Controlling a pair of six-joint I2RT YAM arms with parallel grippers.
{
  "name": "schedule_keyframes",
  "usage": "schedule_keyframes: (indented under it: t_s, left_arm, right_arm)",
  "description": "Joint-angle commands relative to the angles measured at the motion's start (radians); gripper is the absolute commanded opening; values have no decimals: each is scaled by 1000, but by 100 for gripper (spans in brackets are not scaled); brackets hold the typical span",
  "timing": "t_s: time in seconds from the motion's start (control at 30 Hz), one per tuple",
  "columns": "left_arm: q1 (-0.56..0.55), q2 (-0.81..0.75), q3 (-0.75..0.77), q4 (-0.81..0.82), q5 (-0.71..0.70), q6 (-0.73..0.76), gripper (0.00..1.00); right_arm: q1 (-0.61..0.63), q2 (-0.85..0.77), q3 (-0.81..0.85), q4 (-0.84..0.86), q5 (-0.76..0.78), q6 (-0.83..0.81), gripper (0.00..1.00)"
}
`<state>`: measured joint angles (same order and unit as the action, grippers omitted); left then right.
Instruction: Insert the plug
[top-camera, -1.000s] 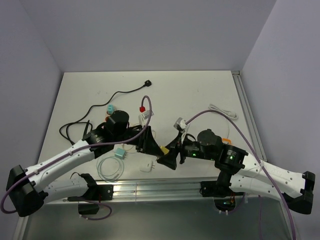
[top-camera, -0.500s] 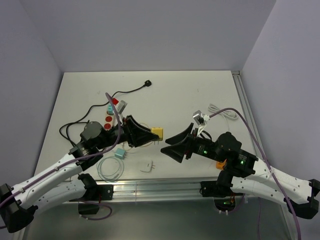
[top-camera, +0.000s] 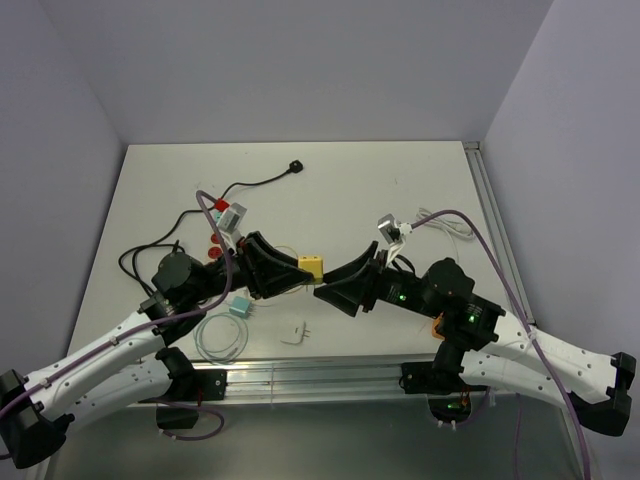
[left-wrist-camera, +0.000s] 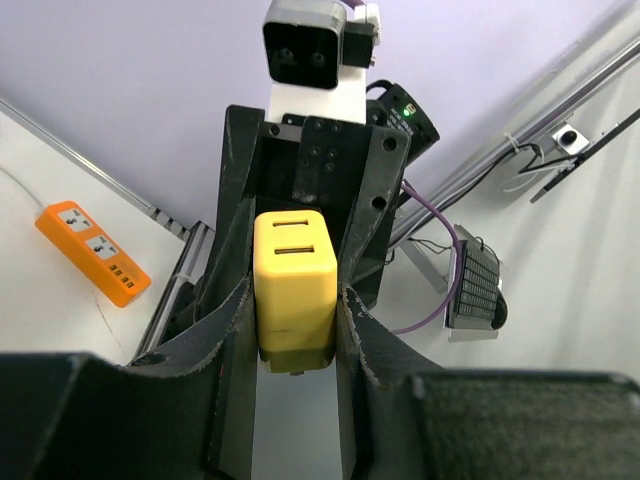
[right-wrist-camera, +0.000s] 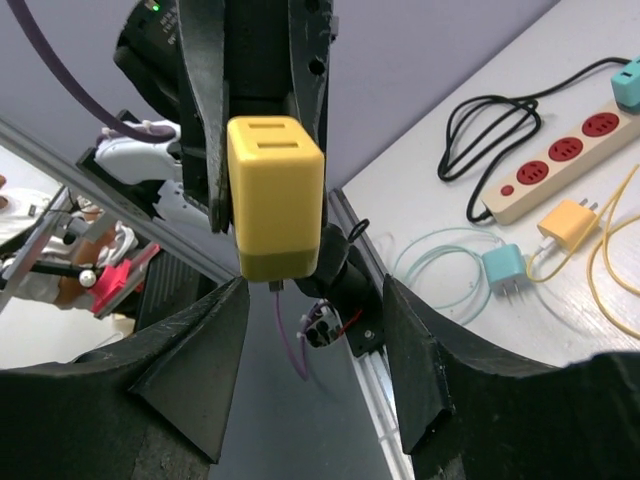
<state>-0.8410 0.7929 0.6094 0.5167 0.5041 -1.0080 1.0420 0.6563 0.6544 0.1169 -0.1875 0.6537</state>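
A yellow plug block (top-camera: 312, 265) hangs above the table's middle, clamped between the fingers of my left gripper (top-camera: 298, 272). In the left wrist view the block (left-wrist-camera: 293, 285) fills the gap between my own fingers (left-wrist-camera: 232, 330), slots in view. My right gripper (top-camera: 328, 293) faces it tip to tip, jaws open. In the right wrist view the block (right-wrist-camera: 275, 205) sits just beyond my spread fingers (right-wrist-camera: 205, 340), which do not touch it. A beige power strip with red sockets (right-wrist-camera: 560, 165) lies on the table behind the left arm.
An orange power strip (left-wrist-camera: 95, 252) lies under the right arm. A teal charger (top-camera: 240, 307) with a coiled cable, a white charger (top-camera: 295, 333), a small yellow charger (right-wrist-camera: 568, 222), a black cable (top-camera: 250, 183) and a white cable (top-camera: 450, 225) lie about.
The left gripper has held the yellow plug in the middle for the last half second. The right gripper has moved up, closing in on the plug with open jaws.
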Motion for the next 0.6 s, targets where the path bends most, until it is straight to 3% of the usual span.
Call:
schedule_keyframes:
  t_s: [0.0,0.23,0.4,0.43,0.47,0.5,0.57]
  left_arm:
    - [-1,2,21,74,56,0,0]
    - [0,12,29,72,82,11,0]
    - [0,25,21,108,103,-3,0]
    - [0,25,20,109,100,-4,0]
    - [-1,25,18,109,102,-3,0]
    - [0,25,18,106,100,-3,0]
    - [0,23,30,71,105,11,0]
  right_arm:
    - [-20,0,45,87,-27,21,62]
    - [-43,11,44,127,-78,44,58]
    - [-65,45,53,159,-141,66,45]
    - [-69,49,53,167,-153,69,39]
    - [-71,57,54,173,-165,70,18]
    - [-73,58,57,173,-177,69,4]
    - [-74,54,60,165,-201,55,0]
